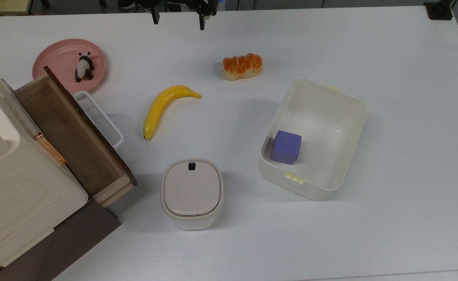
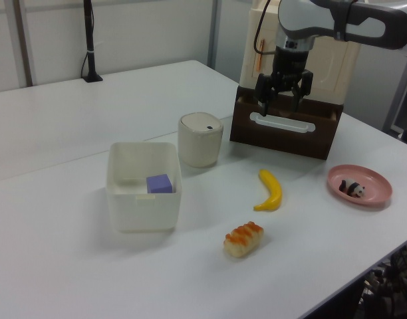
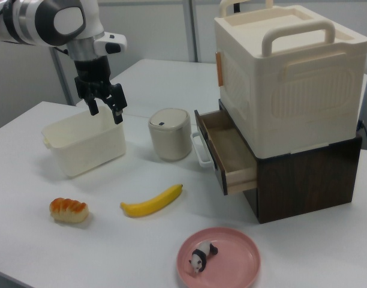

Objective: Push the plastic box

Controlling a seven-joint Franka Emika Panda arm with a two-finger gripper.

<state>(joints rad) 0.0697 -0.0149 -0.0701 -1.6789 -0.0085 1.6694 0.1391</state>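
Note:
The plastic box [image 1: 354,124] is a cream-white open tub on the white table, toward the top view's right, with a purple cube [image 1: 286,147] inside it. It also stands at the left view's left [image 2: 142,207] and the right view's left [image 3: 84,147]. My gripper [image 1: 178,19] hangs open and empty at the top view's upper edge, well apart from the box. In the left view the gripper [image 2: 280,101] is high in front of the cabinet. The right view has the gripper [image 3: 105,110] in the air over the box's side of the table.
A lidded white bin [image 1: 192,193], a banana [image 1: 162,109] and a bread loaf [image 1: 242,66] lie left of the box in the top view. A pink plate [image 1: 53,54] holds a panda figure. A cream cabinet [image 1: 14,187] with an open wooden drawer [image 1: 69,132] occupies the top view's left.

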